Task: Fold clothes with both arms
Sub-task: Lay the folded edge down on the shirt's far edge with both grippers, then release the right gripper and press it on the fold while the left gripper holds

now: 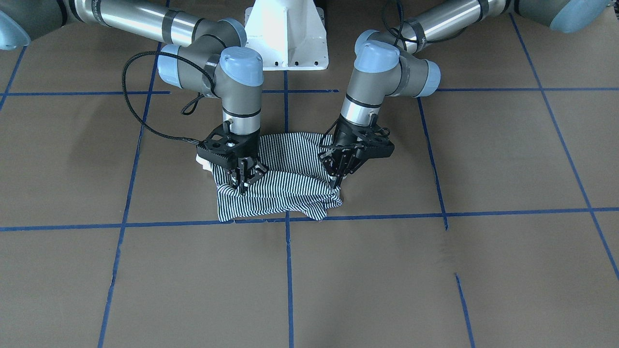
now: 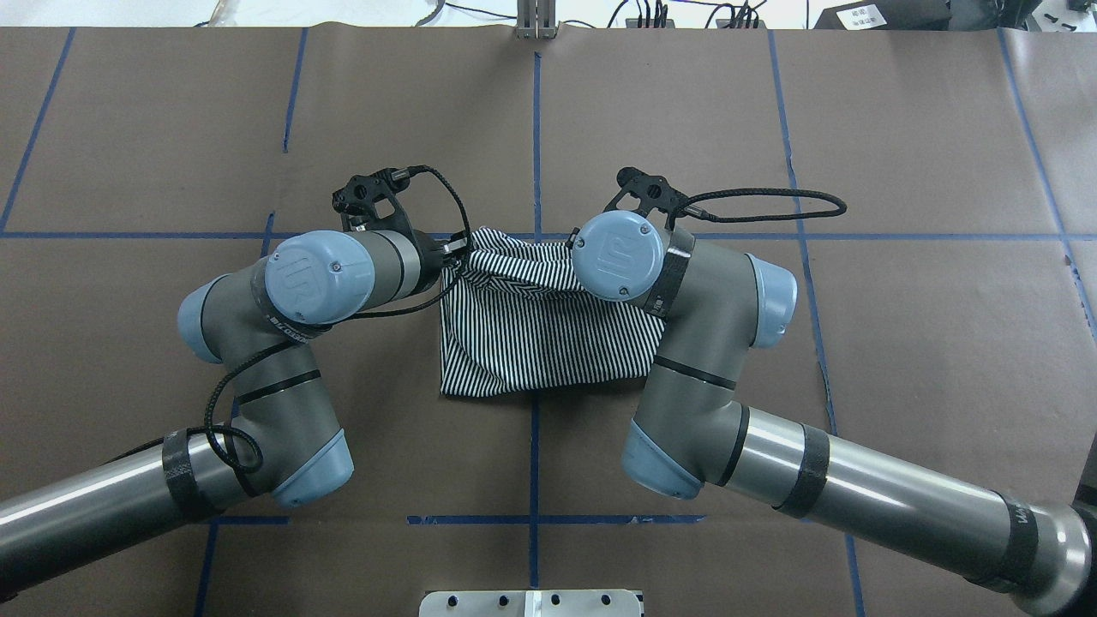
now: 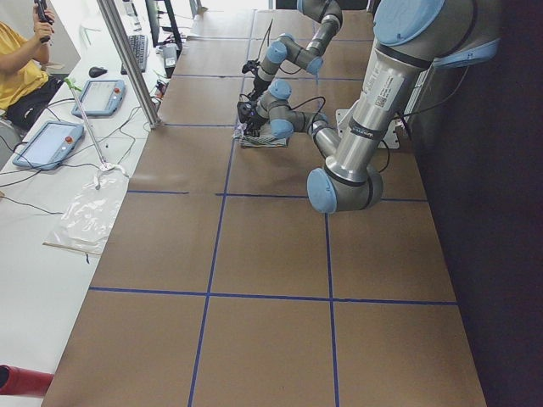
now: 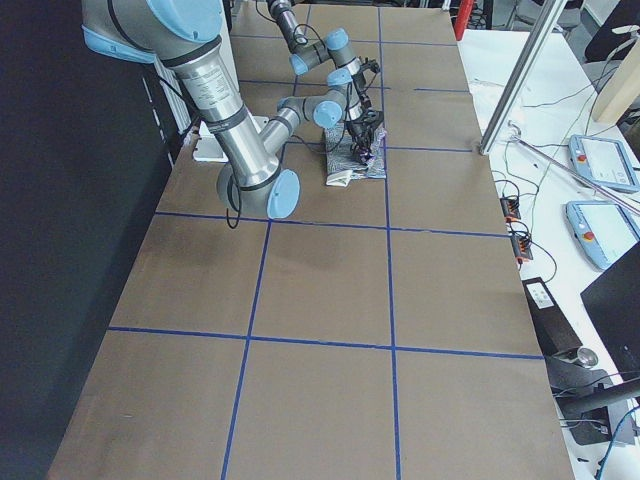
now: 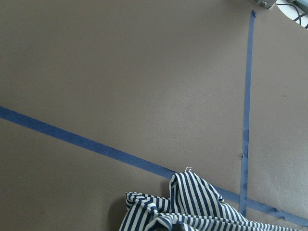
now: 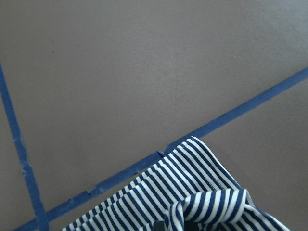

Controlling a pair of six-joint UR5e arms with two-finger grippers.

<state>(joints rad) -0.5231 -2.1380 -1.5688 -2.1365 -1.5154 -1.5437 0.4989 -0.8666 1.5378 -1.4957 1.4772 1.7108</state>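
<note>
The big brown paper-covered table (image 2: 900, 128) has the navy-and-white striped polo shirt (image 2: 531, 334) lying half folded in its middle. The shirt looks light, soft and floppy, so it should be held by two corners or it may sag. Seen from overhead, the black left gripper (image 1: 337, 178) pinches its 10 o'clock corner, and the black right gripper (image 1: 242, 185) pinches near 1 o'clock, fingers pressed on cloth.

The near left arm (image 3: 361, 127) stretches along the brown table (image 3: 271, 254), its hand (image 3: 246, 115) low on the striped polo shirt (image 3: 266, 141), the right arm (image 3: 293, 52) just beyond that hand, and a person in yellow (image 3: 17, 72) well off to the hand's far side.
</note>
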